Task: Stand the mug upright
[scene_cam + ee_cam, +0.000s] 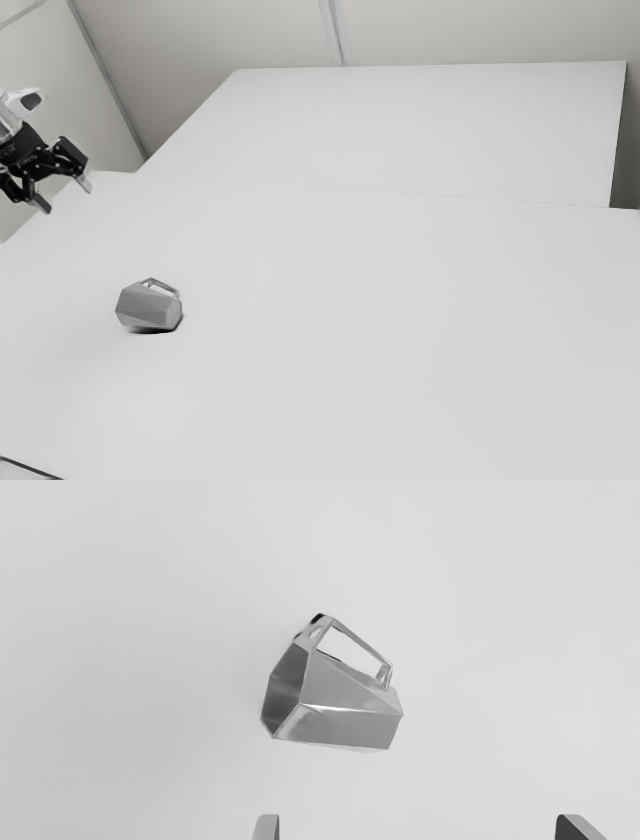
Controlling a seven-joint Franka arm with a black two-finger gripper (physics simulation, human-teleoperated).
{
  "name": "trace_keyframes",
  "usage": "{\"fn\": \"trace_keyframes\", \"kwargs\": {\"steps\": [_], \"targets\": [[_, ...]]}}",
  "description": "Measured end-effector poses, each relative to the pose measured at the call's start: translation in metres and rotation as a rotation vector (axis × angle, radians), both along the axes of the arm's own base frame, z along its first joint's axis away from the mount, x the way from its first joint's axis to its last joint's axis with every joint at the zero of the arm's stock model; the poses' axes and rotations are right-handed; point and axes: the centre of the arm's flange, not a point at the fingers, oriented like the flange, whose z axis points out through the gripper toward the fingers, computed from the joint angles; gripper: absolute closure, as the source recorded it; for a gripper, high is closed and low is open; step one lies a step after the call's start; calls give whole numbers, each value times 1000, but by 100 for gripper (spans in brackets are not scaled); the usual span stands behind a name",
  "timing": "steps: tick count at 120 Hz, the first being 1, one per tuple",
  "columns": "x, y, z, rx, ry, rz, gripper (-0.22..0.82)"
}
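At the exterior view's upper left, the black gripper [66, 196] hangs above the table's edge, its two fingers spread wide. A grey faceted mug [148, 307] lies on its side on the table, well below the hand and apart from it. In the wrist view the mug [345, 710] shows its dark open mouth at one end and its angular handle along one side. Nothing is between the fingers of the gripper [417, 827] there.
The white tabletop [380, 330] stretches around the mug. Behind it, a pale flat surface [420, 130] borders the table, with light walls [200, 30] beyond. A thin dark line [30, 468] crosses the exterior view's bottom left corner.
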Motion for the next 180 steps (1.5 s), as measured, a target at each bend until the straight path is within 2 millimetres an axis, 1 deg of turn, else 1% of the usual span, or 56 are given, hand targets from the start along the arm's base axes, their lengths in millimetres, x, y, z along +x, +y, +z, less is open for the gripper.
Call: {"fn": "trace_keyframes", "kwargs": {"steps": [10,17,20,24,30,35,57,65,83,100,121,124,129,142,151,164,180], "targets": [[-9,28,-33,-94,13,41,0],[-13,40,-52,-141,28,48,0],[-12,41,-60,-158,35,41,0],[-8,36,-71,-181,48,21,0],[2,29,-95,-225,73,-10,0],[7,28,-117,-264,92,-23,0],[3,52,-188,-396,110,-25,0],[7,53,-206,-436,94,-35,0],[13,56,-238,-514,46,-43,0],[17,52,-252,-557,-7,-50,0],[18,36,-267,-623,-48,-48,0],[19,35,-269,-630,-54,-48,1],[19,33,-269,-635,-60,-49,10],[18,33,-271,-632,-60,-61,39],[19,31,-271,-629,-60,-72,53],[22,27,-270,-625,-61,-88,65],[27,24,-267,-614,-65,-107,72]]}}
